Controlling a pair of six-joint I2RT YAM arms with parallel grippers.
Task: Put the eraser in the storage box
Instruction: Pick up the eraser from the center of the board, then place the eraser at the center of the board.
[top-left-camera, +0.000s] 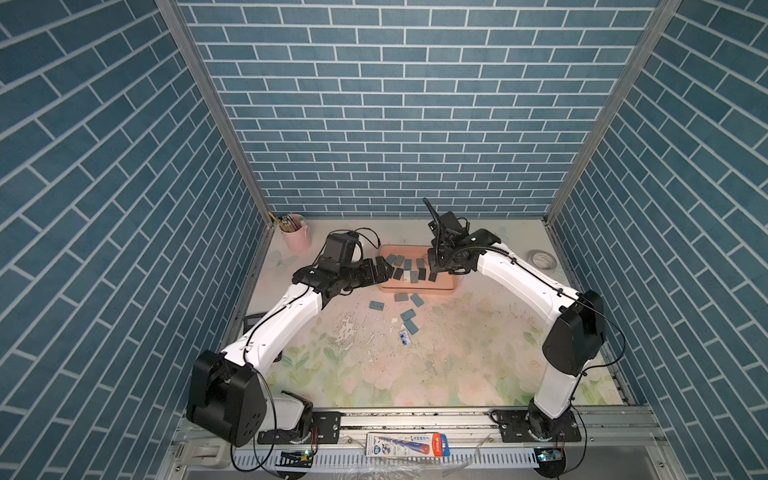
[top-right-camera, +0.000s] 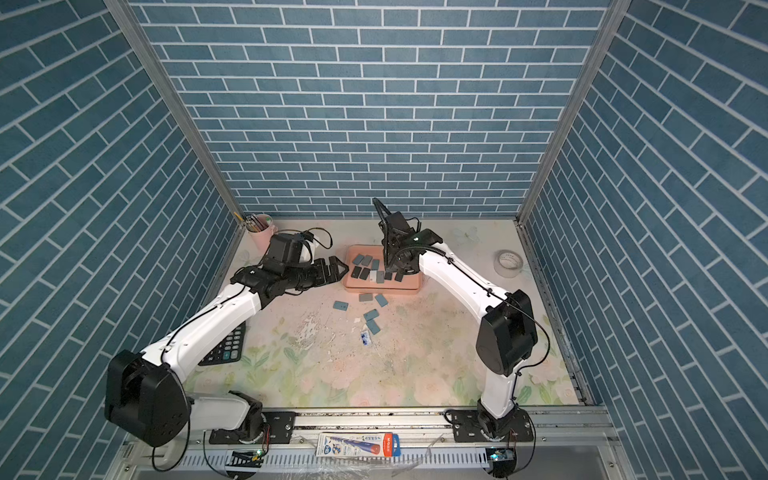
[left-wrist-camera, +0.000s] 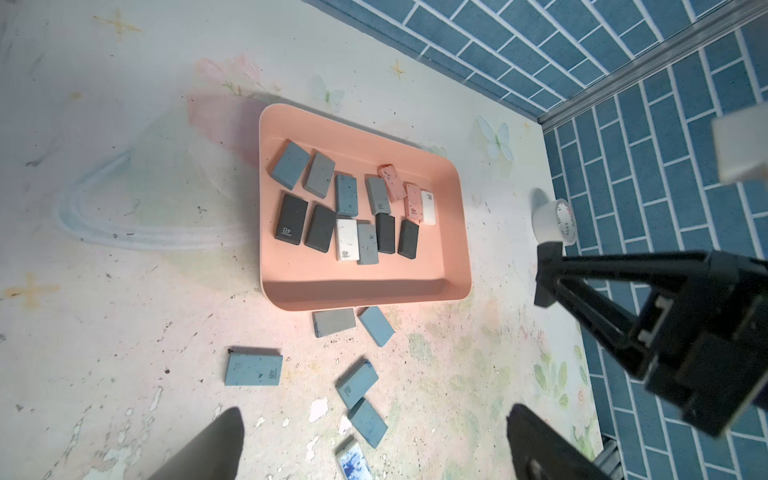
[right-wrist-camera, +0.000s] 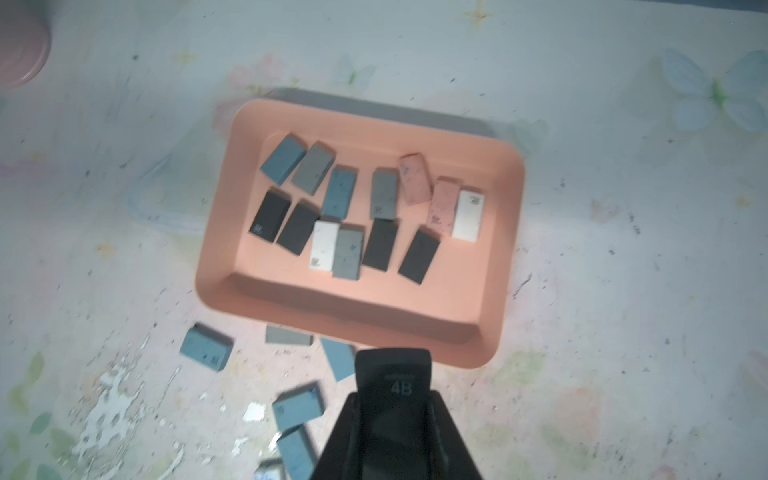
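The salmon-pink storage box (top-left-camera: 449, 286) (top-right-camera: 415, 286) (left-wrist-camera: 374, 297) (right-wrist-camera: 332, 316) lies at mid-back of the table with several black, grey, blue, pink and white erasers inside. My right gripper (top-left-camera: 434, 272) (right-wrist-camera: 394, 395) hangs over the box's near right part, shut on a black eraser (right-wrist-camera: 394, 370) marked 4B. My left gripper (top-left-camera: 384, 270) (top-right-camera: 338, 270) (left-wrist-camera: 374, 440) stands open and empty beside the box's left end. Several blue and grey erasers (top-left-camera: 408, 314) (left-wrist-camera: 254, 367) (right-wrist-camera: 205, 348) lie loose on the table in front of the box.
A pale pink pencil cup (top-left-camera: 296, 237) stands in the back left corner. A tape roll (top-left-camera: 542, 259) (left-wrist-camera: 555, 222) sits by the right wall. A calculator (top-right-camera: 226, 347) lies under the left arm. A pen pack (top-left-camera: 407, 444) rests on the front rail.
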